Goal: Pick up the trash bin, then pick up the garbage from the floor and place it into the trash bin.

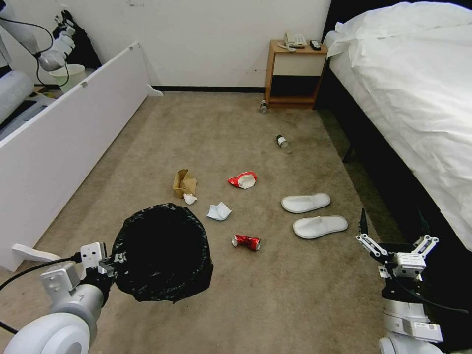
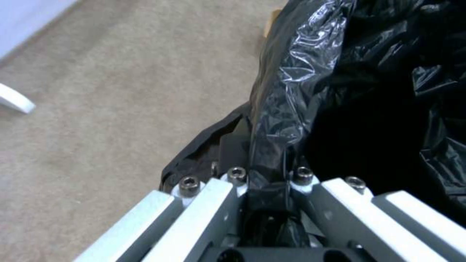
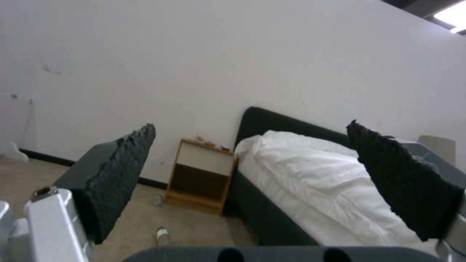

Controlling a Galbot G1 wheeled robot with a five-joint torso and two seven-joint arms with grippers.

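Black plastic covers the bin point(image 1: 162, 250), which your left gripper point(image 1: 105, 263) holds above the floor point(image 1: 295, 295) at the lower left of the head view. In the left wrist view its fingers point(image 2: 228, 203) are pressed together on the rim, with the bag pinched between them. So I judge that the first step, picking up the bin, is done, and the step in hand is now to collect the garbage.

Your right gripper point(image 1: 396, 241) waits at the lower right, beside the bed point(image 1: 408, 88), pointing forward more than down. Its two pads point(image 3: 121, 174) stand wide apart and hold nothing.

All the garbage lies on the floor, none of it in the bin as far as you can see. A red can point(image 1: 246, 241) is nearest, just to the right of the bin. White paper point(image 1: 218, 211) lies a little behind it, then a brown bag point(image 1: 184, 183) and a red-white wrapper point(image 1: 243, 180). Two slippers point(image 1: 314, 214) lie near the bed, and two bottles point(image 1: 282, 143) are farther away, one close to the nightstand point(image 1: 295, 73).

For the next move, I think you should turn the right gripper down and bring it over the can. The can is crushed and lies on its side, so close across its narrow width. Keep the bin level and near, so the way to its mouth is short.
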